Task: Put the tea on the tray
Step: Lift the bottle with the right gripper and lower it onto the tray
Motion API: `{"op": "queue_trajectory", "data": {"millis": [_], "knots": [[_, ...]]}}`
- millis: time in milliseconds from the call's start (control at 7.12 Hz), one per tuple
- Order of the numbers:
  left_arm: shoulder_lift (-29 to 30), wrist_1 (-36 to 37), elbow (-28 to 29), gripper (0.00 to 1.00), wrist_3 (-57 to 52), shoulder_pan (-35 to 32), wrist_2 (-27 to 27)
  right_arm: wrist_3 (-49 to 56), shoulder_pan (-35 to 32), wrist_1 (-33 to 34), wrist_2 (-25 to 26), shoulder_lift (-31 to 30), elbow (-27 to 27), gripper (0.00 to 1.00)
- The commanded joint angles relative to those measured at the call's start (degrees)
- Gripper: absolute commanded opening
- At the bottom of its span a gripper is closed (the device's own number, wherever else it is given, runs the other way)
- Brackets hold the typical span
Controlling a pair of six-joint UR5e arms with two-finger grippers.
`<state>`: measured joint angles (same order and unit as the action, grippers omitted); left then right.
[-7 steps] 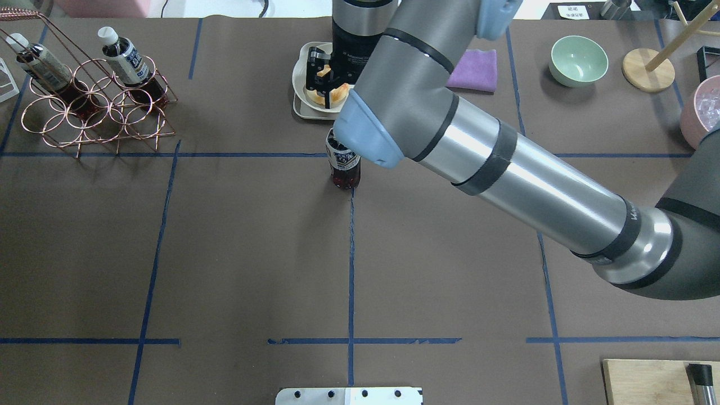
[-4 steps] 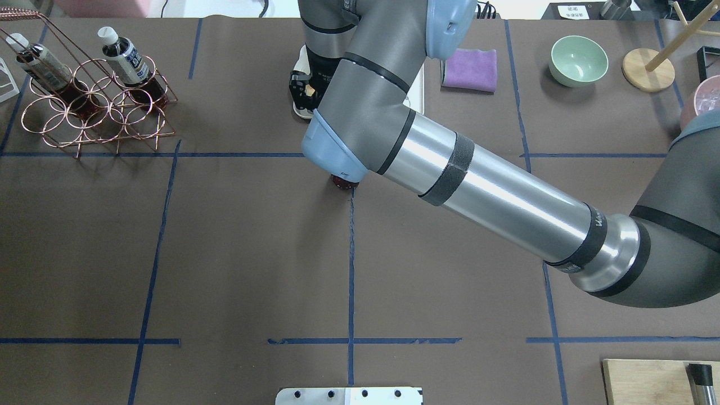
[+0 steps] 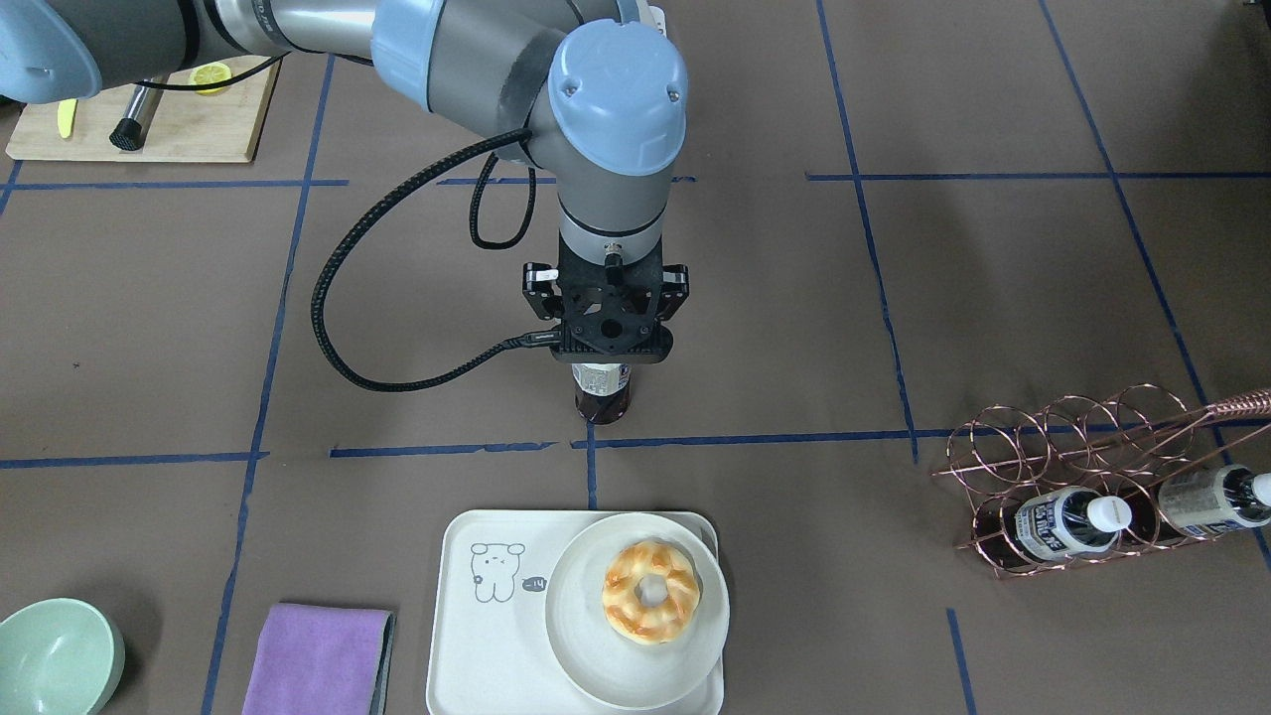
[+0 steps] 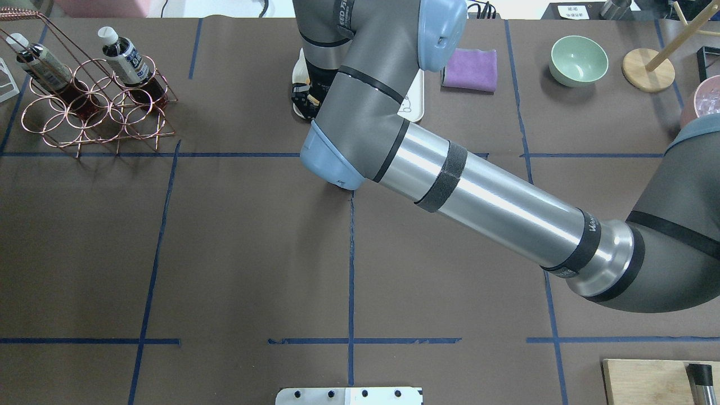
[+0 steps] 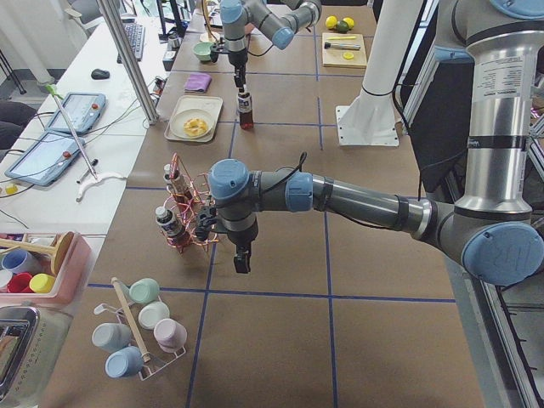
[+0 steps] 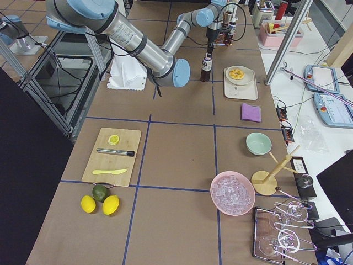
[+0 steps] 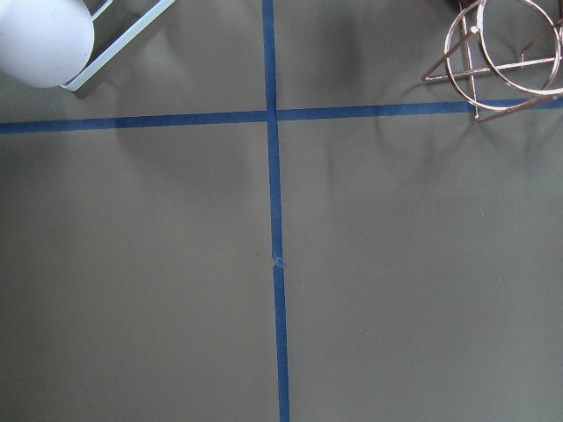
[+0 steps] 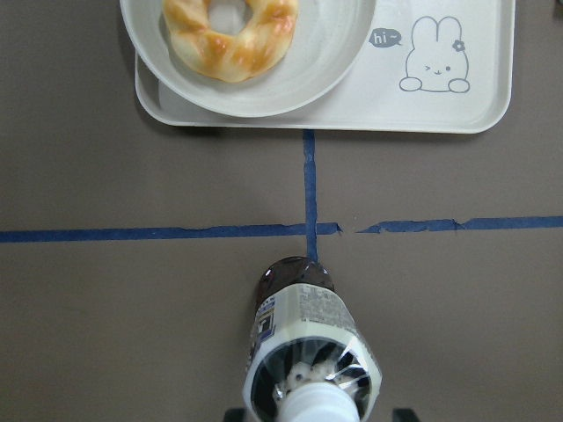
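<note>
A tea bottle (image 3: pixel 601 392) with dark liquid and a white cap stands upright on the brown table, a short way from the cream tray (image 3: pixel 487 645). The right wrist view shows the bottle (image 8: pixel 303 334) from above, with the tray (image 8: pixel 440 101) beyond it. My right gripper (image 3: pixel 603 359) points straight down over the bottle's top. Its fingers show only as dark tips either side of the cap, wider than the bottle, and it is closing. In the overhead view the right arm hides this bottle. My left gripper (image 5: pixel 242 259) hangs beside the wire rack; it is open.
A round plate (image 3: pixel 596 660) with a doughnut (image 3: pixel 650 591) fills the tray's right half. A copper wire rack (image 3: pixel 1092 477) holds two more tea bottles. A purple cloth (image 3: pixel 318 660), a green bowl (image 3: pixel 55 660) and a wooden board (image 3: pixel 159 114) lie around.
My right arm has shifted slightly to the overhead view's left. Its gripper has come down over the standing bottle, which the arm now hides in that view.
</note>
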<state>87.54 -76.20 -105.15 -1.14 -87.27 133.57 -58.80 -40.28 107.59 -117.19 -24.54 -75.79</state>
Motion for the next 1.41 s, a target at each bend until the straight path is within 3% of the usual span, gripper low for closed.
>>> {"op": "queue_trajectory", "data": {"millis": [0, 141, 422, 703, 984, 1265], "knots": [[0.0, 0.0, -0.1, 1.00, 0.0, 0.0, 0.0, 0.0, 0.2, 0.0, 0.7, 0.0, 0.0, 0.31], [0.0, 0.0, -0.1, 1.00, 0.0, 0.0, 0.0, -0.1, 0.5, -0.1, 1.0, -0.1, 0.0, 0.02], [0.2, 0.0, -0.1, 1.00, 0.0, 0.0, 0.0, 0.2, -1.2, 0.0, 1.8, 0.9, 0.0, 0.00], [0.2, 0.0, -0.1, 1.00, 0.0, 0.0, 0.0, 6.1, -7.8, -0.1, 0.1, 1.0, 0.7, 0.00], [0.3, 0.0, -0.1, 1.00, 0.0, 0.0, 0.0, 14.2, -15.4, -3.9, -4.7, 1.0, 8.4, 0.00], [0.3, 0.0, -0.3, 1.00, 0.0, 0.0, 0.0, 15.0, -17.2, -12.1, -6.3, 1.5, 17.8, 0.00]]}}
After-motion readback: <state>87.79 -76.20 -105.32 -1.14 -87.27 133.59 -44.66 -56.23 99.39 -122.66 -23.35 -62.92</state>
